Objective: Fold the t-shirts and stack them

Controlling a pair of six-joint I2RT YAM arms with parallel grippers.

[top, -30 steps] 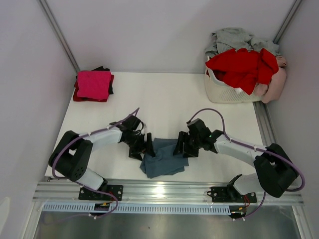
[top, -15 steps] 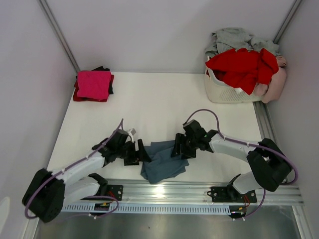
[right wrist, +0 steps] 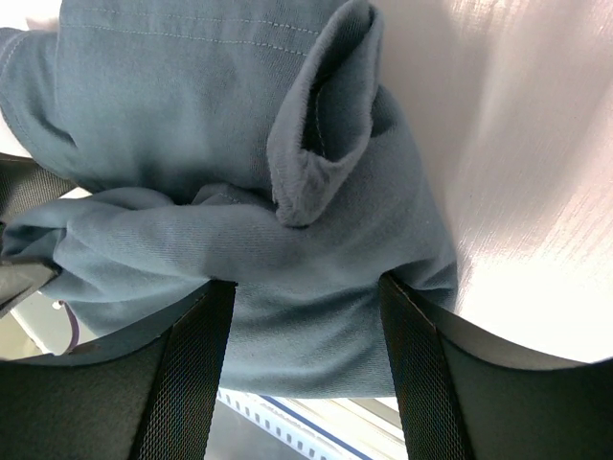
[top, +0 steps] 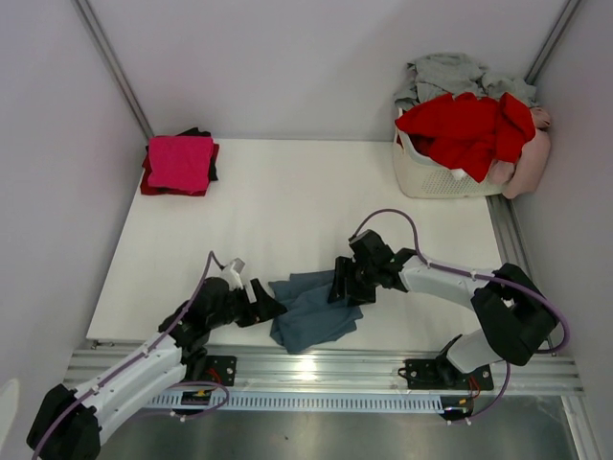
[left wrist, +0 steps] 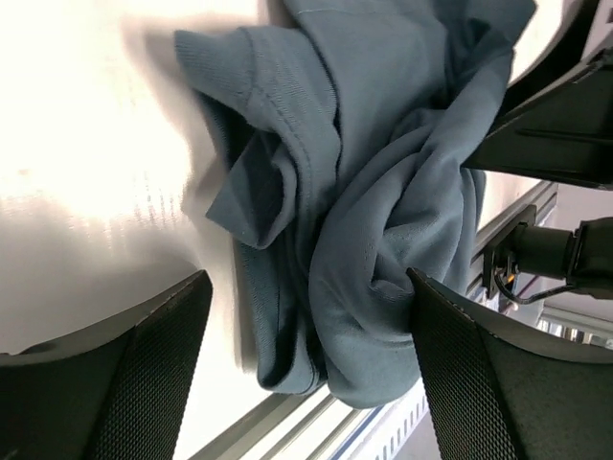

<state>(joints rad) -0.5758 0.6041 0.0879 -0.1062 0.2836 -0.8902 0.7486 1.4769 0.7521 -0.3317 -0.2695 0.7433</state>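
**Ana:** While the slate blue-grey cotton t-shirt (top: 311,321) lies bunched at the near edge of the smooth white table (top: 287,211), I'd say it needs spreading flat before any fold. From above, the left gripper (top: 261,305) sits just beside its left edge and the right gripper (top: 345,285) is over its far right part.

**Ben:** And the others?

**Ana:** A folded magenta t-shirt (top: 179,160) tops a small stack at the far left corner. The white slatted plastic basket (top: 421,182) at the far right holds a crumpled red t-shirt (top: 465,129), a grey t-shirt (top: 450,72) and a pale pink t-shirt (top: 532,158).

**Ben:** Left wrist view?

**Ana:** Its jaws stand wide and hold nothing. The black mesh-textured pads (left wrist: 144,383) flank the cloth, which lies ahead in soft, thick rolls with a stitched edge turned over. Better to take one layer at a hem or seam than to grab the whole wad.

**Ben:** Right wrist?

**Ana:** The jaws are partway apart and a fat wad of fabric fills the gap. I cannot tell whether they pinch it. A stitched hem runs across the top, and a cuff-like loop (right wrist: 326,144) stands open. I'd draw the two sides apart slowly and keep the cloth low, so it slides over the glossy surface and doesn't slip off the near edge.
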